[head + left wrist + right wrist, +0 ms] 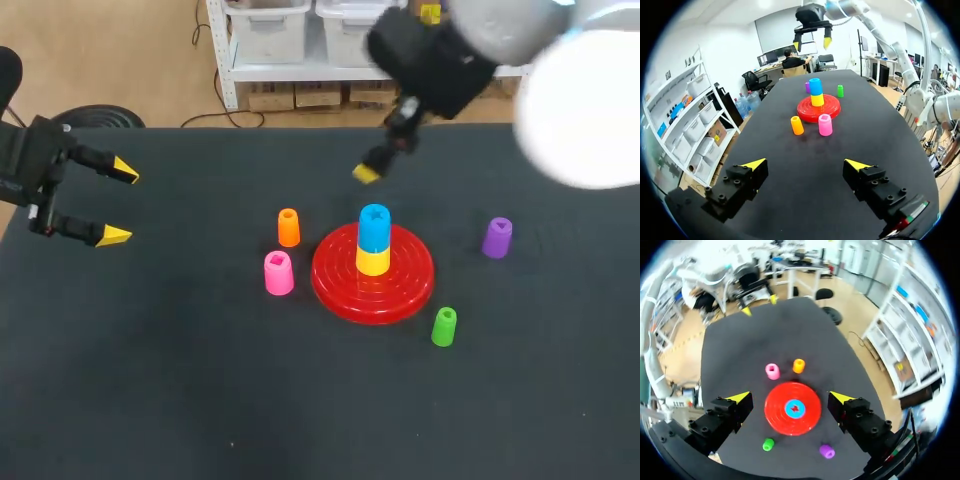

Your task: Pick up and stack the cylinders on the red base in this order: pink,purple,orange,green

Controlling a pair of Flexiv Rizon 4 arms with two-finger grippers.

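Four loose plastic cylinders stand on the black bench (pixel 200 400) around the round red base (pixel 335 285): pink cylinder (pixel 278 272) and orange cylinder (pixel 288 227) toward the left edge, purple cylinder (pixel 497 237) and green cylinder (pixel 443 326) toward the right. A blue cylinder (pixel 374 226) tops a yellow cylinder (pixel 373 261) on the base. My left tool (pixel 120 204) hangs spread and empty by the left edge; my right tool (pixel 789 397) hovers spread above the base.

The black table (pixel 200 400) is carrying a red base (pixel 400 295) near its middle. In the head view, a pink cylinder (pixel 278 273) is standing at the base's 9 o'clock, just beside it. An orange cylinder (pixel 288 227) is standing at 10 o'clock, a purple cylinder (pixel 497 237) between 2 and 3 o'clock, and a green cylinder (pixel 443 327) at 4 o'clock.
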